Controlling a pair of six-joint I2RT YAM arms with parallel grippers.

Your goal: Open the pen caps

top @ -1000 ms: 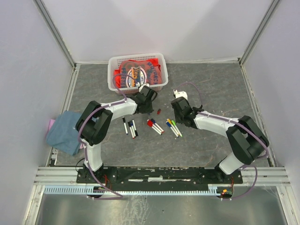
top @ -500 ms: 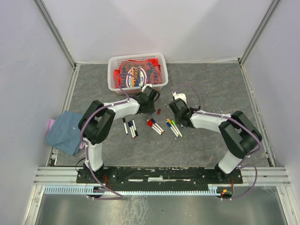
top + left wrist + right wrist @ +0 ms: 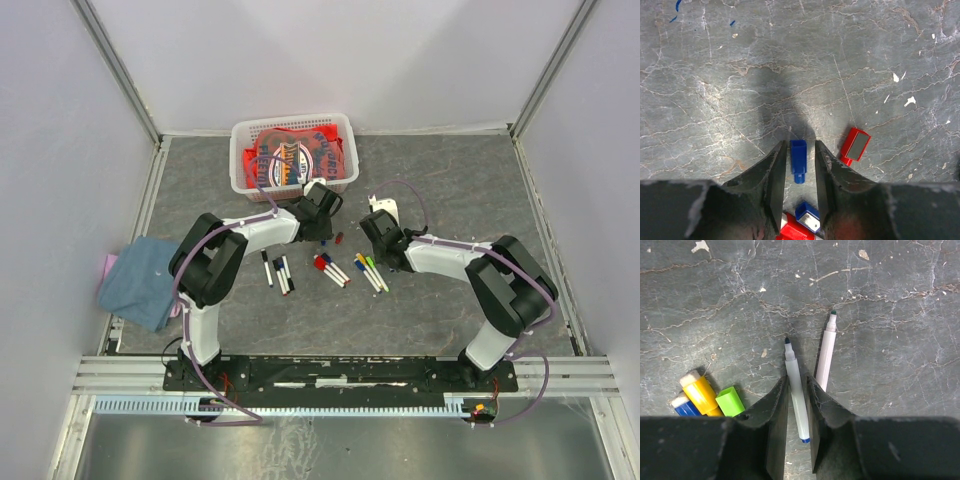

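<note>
Grey marbled surface point(image 3: 715, 60), one blue pen lying in two parts.

The blue cap point(image 3: 798, 160) lies low in the left wrist frame between my left fingers point(image 3: 771, 185), which are slightly parted and hold nothing. A red cap point(image 3: 855, 146) lies to its right. The bare pen point(image 3: 795, 385) sits mid-frame between my right fingers point(image 3: 771, 430), too snug to tell if gripped. Over the past second my right arm slid toward centre and is still moving slowly. I judge this pen done.
</note>
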